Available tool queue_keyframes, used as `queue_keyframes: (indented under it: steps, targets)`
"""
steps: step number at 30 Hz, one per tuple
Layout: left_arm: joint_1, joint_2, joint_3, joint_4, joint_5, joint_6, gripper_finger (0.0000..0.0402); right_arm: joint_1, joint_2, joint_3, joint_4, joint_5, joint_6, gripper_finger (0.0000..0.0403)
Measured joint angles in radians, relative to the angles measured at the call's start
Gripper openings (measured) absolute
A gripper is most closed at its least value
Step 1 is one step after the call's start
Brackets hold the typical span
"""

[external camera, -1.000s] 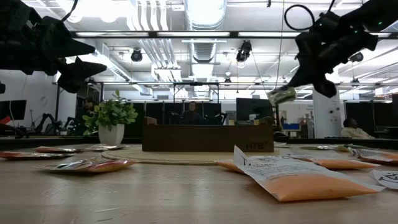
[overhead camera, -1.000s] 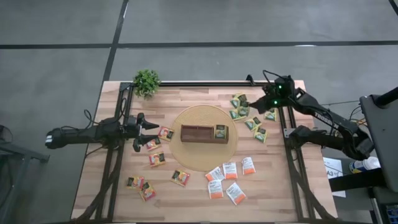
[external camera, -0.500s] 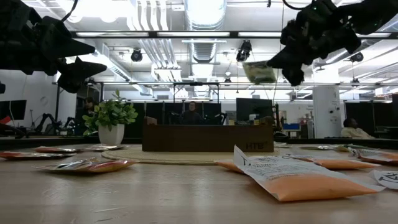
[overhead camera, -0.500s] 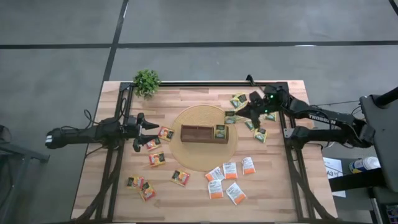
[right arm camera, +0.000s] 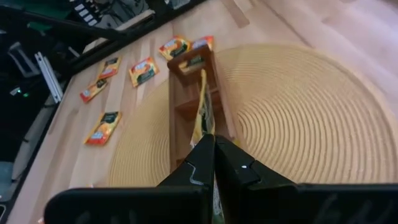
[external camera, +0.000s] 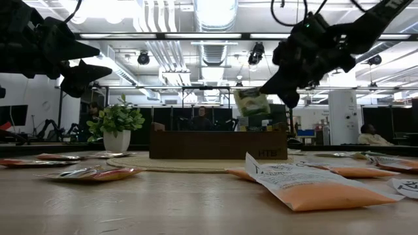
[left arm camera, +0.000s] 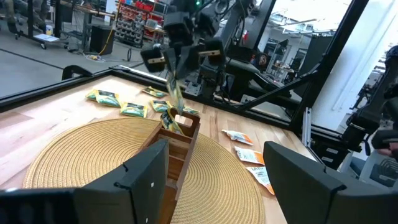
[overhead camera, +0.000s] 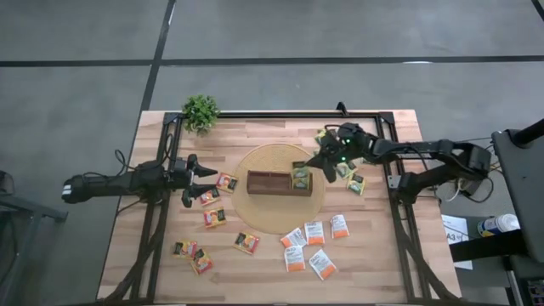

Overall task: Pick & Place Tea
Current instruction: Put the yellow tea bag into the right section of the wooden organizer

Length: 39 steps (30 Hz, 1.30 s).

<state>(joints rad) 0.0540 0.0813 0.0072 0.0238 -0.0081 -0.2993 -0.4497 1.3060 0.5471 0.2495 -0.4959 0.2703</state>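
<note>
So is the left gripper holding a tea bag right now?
No, the left gripper hangs open and empty above the table, away from the box.

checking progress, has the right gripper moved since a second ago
Yes. In the high view the right gripper, shut on a green-yellow tea sachet, has travelled from over the sachet pile by the table's right edge toward the wooden box, now hanging above its right end.

**Right arm reaching in, left arm waiting**

The right gripper point(overhead camera: 321, 156) hangs above the desk at the end of a long outstretched arm, its dark fingers point(right arm camera: 211, 163) pressed together and pinching a tea sachet point(external camera: 251, 103) that dangles below them. The left gripper point(overhead camera: 194, 182) hovers level on its own side, fingers point(left arm camera: 149, 180) spread apart and holding nothing, arm stretched straight
</note>
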Motion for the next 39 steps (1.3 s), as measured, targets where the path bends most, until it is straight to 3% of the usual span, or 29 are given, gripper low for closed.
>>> queue_keyframes:
  steps: [9, 15, 21, 39]
  targets:
    - [0.000, 0.000, 0.000, 0.000, 0.000, 0.000, 0.0257, 0.038, 0.101, 0.000, 0.021, -0.008, 0.005, 0.0008]
    - [0.000, 0.000, 0.000, 0.000, 0.000, 0.000, 0.0257, 0.039, 0.101, 0.000, 0.018, 0.001, -0.008, 0.0008]
    - [0.000, 0.000, 0.000, 0.000, 0.000, 0.000, 0.0257, 0.039, 0.098, 0.000, 0.017, 0.076, -0.004, 0.0008]
    - [0.000, 0.000, 0.000, 0.000, 0.000, 0.000, 0.0257, 0.037, 0.101, 0.000, -0.062, 0.076, 0.106, 0.0018]
